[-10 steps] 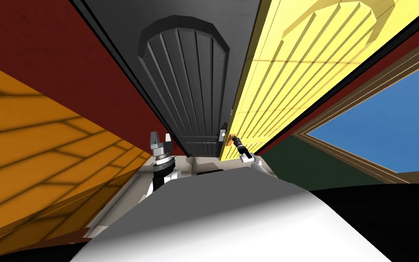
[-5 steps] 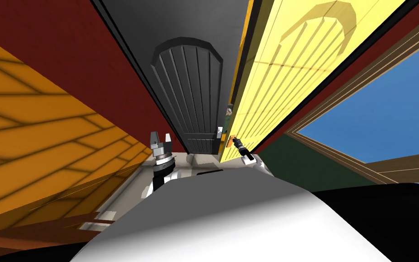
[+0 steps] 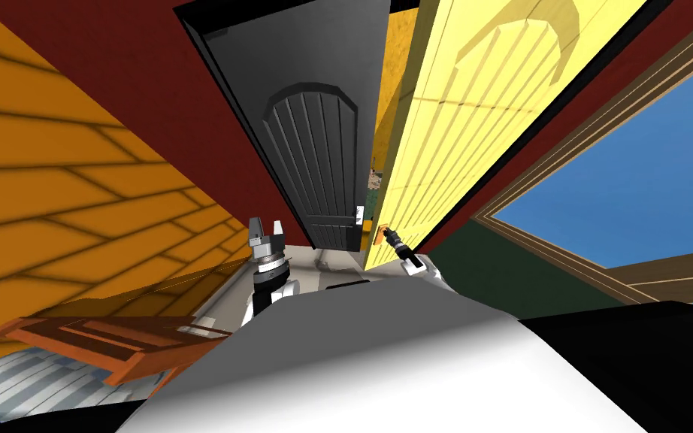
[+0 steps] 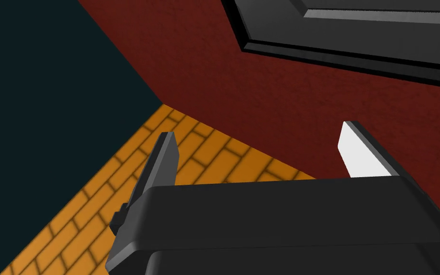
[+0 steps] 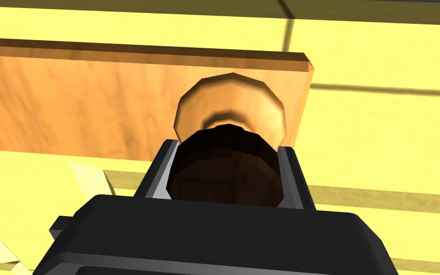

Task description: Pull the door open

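Observation:
The yellow panelled door (image 3: 473, 113) stands ajar at centre right in the head view, its free edge towards me. My right gripper (image 3: 388, 234) is shut on its dark brown knob (image 5: 226, 167), which sticks out from an orange plate (image 5: 95, 110) on the yellow door face (image 5: 381, 129). Both fingers (image 5: 159, 169) press the knob's sides. My left gripper (image 3: 266, 225) hangs open with nothing in it, left of the doorway, and its fingers (image 4: 164, 157) point at a dark red wall (image 4: 262, 81).
A dark grey panelled door (image 3: 315, 165) in a black frame shows left of the yellow door. Dark red wall (image 3: 149, 90) and orange brick pattern (image 3: 52, 203) lie to the left. A blue window (image 3: 638, 180) is at right. Brown wooden furniture (image 3: 112, 338) sits low left.
The gap between the yellow door's edge and the dark door has widened. I have backed away, so the whole picture shifted and the wooden furniture came into view. Both grippers keep their state.

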{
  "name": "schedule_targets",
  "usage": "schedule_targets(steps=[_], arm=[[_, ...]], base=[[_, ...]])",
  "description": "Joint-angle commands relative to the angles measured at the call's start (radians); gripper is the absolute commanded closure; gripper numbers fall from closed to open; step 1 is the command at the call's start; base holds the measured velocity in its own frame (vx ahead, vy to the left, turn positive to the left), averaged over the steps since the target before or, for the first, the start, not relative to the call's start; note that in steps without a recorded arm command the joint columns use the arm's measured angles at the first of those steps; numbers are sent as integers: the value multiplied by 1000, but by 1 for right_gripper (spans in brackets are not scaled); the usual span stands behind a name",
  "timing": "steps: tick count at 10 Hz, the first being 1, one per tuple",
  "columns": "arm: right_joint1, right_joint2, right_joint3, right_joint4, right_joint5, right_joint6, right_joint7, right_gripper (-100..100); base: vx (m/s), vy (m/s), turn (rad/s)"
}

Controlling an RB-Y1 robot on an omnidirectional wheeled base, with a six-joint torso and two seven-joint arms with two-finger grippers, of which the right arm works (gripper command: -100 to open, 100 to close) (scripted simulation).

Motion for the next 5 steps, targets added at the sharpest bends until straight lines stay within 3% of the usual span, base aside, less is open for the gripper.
schedule_targets(steps=[1,2,5], arm=[[0,0,0,0,0,0,0,100],[18,-25,17,-9,-1,-28,-18,100],[50,-72,41,-21,-4,-79,-50,100]], base=[[-39,-46,34],[-151,-94,168],[-203,-114,165]])
